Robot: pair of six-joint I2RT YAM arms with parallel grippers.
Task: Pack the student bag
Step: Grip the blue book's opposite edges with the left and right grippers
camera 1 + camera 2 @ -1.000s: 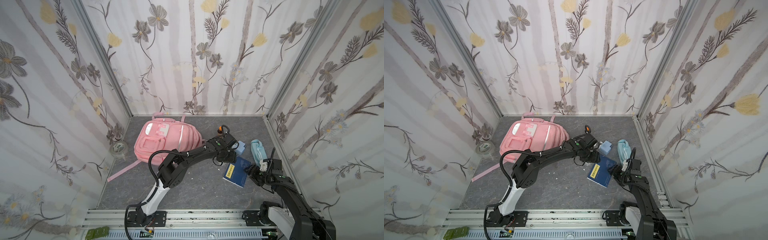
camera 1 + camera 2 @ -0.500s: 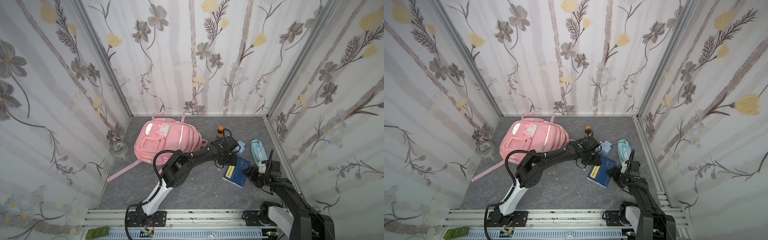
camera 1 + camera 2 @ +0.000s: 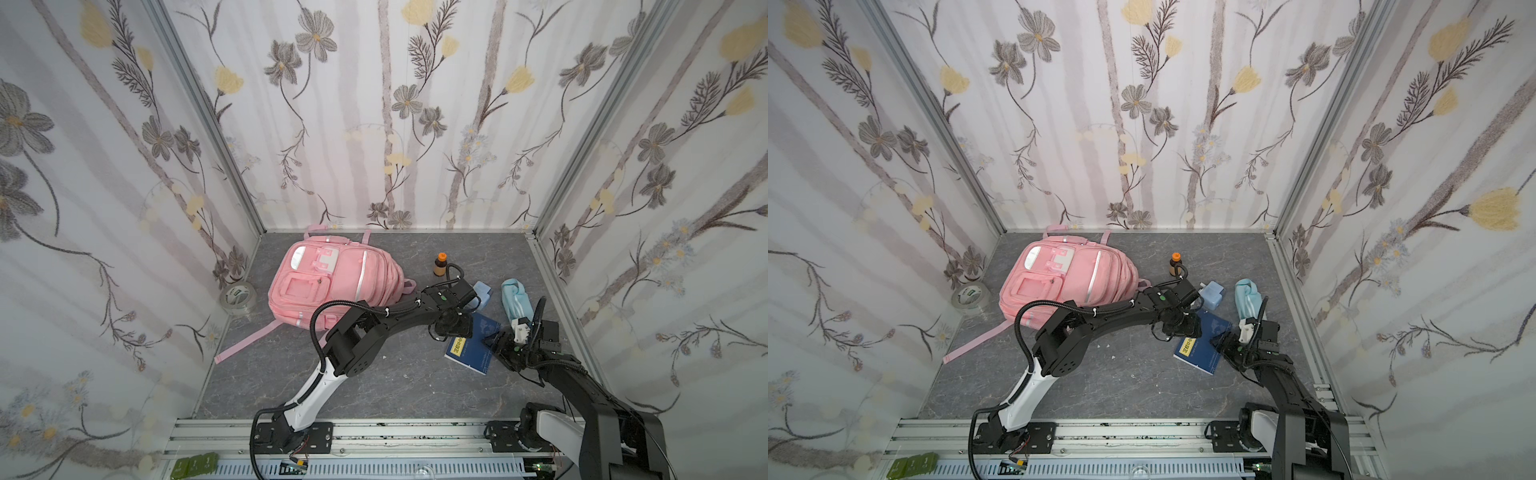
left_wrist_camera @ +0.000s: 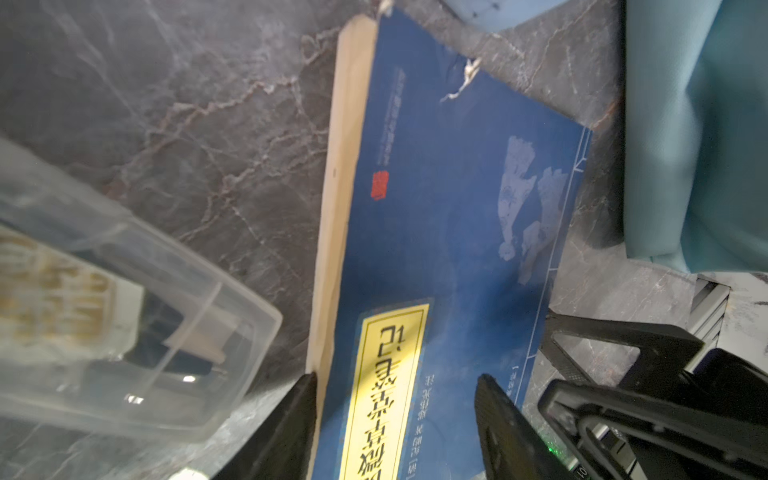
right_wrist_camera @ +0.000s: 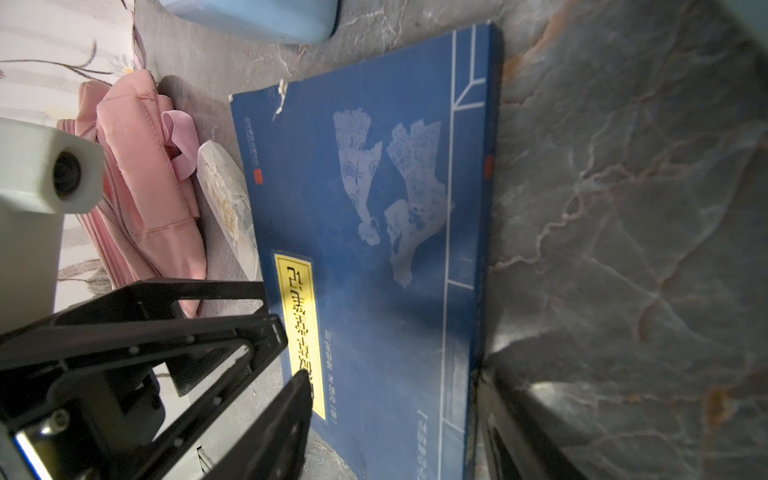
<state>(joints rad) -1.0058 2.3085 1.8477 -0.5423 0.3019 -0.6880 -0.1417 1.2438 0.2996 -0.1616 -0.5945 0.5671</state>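
Grey marbled floor between flowered walls: the pink bag lies flat at centre left of both top views, near the back wall. Right of centre, the left gripper and right gripper, jaws apart, hang low over a blue book, each straddling part of its cover.

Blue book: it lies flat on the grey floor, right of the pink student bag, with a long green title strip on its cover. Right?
Not quite: the title strip is yellow, not green, as the right wrist view shows. Otherwise yes: the blue book lies flat on the grey floor, right of the pink student bag in both top views.
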